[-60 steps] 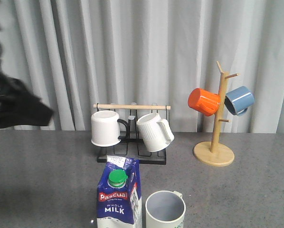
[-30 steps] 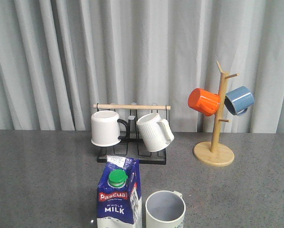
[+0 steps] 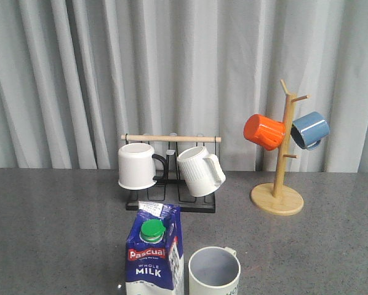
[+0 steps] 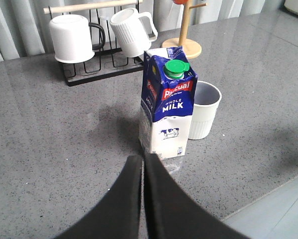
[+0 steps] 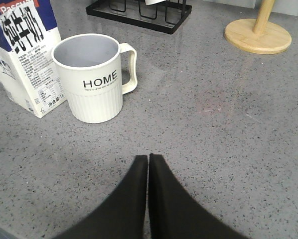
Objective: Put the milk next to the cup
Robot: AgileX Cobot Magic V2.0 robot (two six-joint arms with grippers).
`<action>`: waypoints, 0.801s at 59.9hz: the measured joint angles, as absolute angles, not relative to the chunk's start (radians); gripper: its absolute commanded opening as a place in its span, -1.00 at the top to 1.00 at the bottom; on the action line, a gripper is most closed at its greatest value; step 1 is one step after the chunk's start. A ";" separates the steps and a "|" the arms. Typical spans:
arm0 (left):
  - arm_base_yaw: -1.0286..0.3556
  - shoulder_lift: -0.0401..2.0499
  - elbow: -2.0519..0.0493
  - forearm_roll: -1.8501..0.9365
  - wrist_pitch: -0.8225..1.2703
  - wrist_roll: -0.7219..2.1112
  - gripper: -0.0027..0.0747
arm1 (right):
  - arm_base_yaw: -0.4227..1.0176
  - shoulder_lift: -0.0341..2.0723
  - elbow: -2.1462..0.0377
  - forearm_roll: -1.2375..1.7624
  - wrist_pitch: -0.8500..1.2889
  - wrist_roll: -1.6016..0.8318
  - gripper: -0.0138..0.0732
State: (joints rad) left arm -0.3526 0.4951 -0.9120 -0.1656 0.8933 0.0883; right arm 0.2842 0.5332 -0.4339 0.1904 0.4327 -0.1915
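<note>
Grey speckled table [image 3: 61, 233] before pale pleated curtains [image 3: 79, 74]; milk [image 3: 154, 255] upright near the front edge, long axis vertical, gable ridge up, green cap [image 3: 152, 230] and "Pascual" face turned toward the robot; cup [image 3: 214, 270] upright just beside it on the right, mouth up, a narrow gap between them

Left gripper [image 4: 143, 164] high over the table, black fingers pressed together, pinching nothing; right gripper [image 5: 148, 162] likewise closed and empty, aimed at bare table short of the cup

"HOME" lettering and loop handle [image 5: 130, 68] legible only from the right wrist; cow picture only from the left wrist; neither arm visible from the front, only a mug rack [image 3: 172, 203] and wooden mug tree [image 3: 277, 198] behind
</note>
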 measured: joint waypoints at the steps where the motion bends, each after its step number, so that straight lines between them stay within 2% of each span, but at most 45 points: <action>1: -0.353 0.494 -0.912 -0.166 0.893 0.088 0.95 | 0.284 0.533 -0.434 0.190 0.433 -0.192 0.69; 10: -0.353 0.488 -0.908 -0.124 0.885 0.097 0.95 | 0.284 0.533 -0.434 0.190 0.433 -0.192 0.69; 17: -0.353 0.485 -0.843 -0.069 0.773 0.097 0.95 | 0.284 0.533 -0.434 0.190 0.433 -0.192 0.69; 35: -0.196 0.478 -0.416 -0.032 0.235 0.085 0.95 | 0.284 0.533 -0.434 0.190 0.436 -0.192 0.69; 48: -0.086 0.369 -0.156 -0.032 0.076 0.055 0.95 | 0.284 0.533 -0.434 0.190 0.440 -0.192 0.69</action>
